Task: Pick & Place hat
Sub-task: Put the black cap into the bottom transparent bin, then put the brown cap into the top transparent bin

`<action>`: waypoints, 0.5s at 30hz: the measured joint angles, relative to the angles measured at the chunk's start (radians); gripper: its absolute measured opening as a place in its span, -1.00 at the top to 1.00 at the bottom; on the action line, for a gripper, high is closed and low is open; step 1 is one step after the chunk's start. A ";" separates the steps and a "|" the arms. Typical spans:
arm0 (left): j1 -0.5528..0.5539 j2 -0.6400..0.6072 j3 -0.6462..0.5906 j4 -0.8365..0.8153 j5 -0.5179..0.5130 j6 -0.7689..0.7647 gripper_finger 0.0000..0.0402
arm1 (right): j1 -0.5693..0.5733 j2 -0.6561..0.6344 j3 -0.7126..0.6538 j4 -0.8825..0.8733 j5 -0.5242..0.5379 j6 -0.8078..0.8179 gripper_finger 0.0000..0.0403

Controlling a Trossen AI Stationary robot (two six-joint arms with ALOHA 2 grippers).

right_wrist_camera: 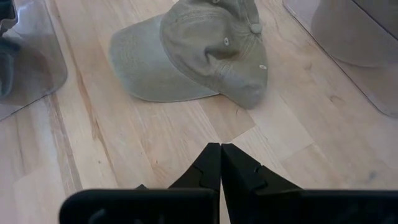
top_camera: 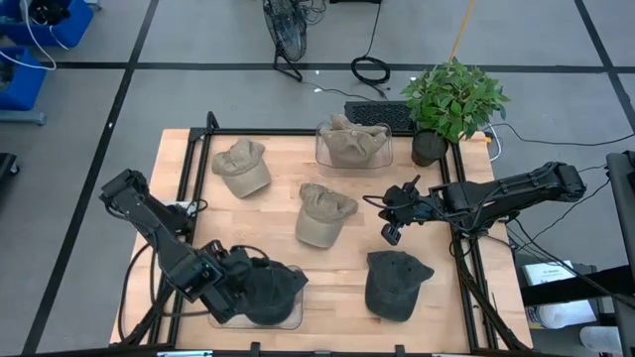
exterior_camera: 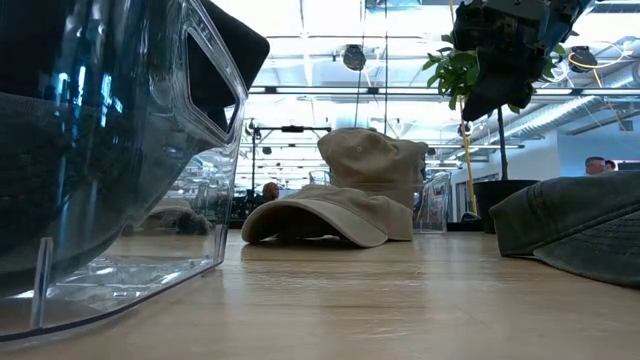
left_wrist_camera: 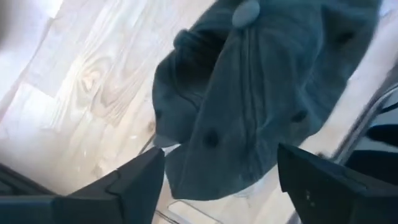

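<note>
Left gripper [top_camera: 241, 285] over the binned dark cap [top_camera: 266, 291], right gripper [top_camera: 391, 220] idle mid-table.

My left fingers [left_wrist_camera: 134, 180] are spread wide around the cap in the clear bin [top_camera: 294, 319] at the table's 7 o'clock edge, not pinching it. My right gripper is clenched empty, with bare wood toward the tan cap [top_camera: 322, 214] at its 9 o'clock.

Even overhead light left soft shadows on the wooden table [top_camera: 278, 213]. Ceiling lights glared behind the clear bin [exterior_camera: 120, 160]. The left wrist view was blurred.
</note>
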 joint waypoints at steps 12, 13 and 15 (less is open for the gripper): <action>0.100 -0.138 0.001 -0.002 -0.190 0.027 -0.51 | 0.000 0.000 0.000 0.000 0.000 -0.023 1.00; 0.118 -0.147 0.001 -0.001 -0.226 0.042 -0.49 | 0.000 0.000 0.000 0.000 0.000 -0.025 1.00; 0.165 -0.162 0.001 -0.002 -0.274 0.049 -0.45 | 0.000 0.000 0.000 0.000 0.000 -0.025 1.00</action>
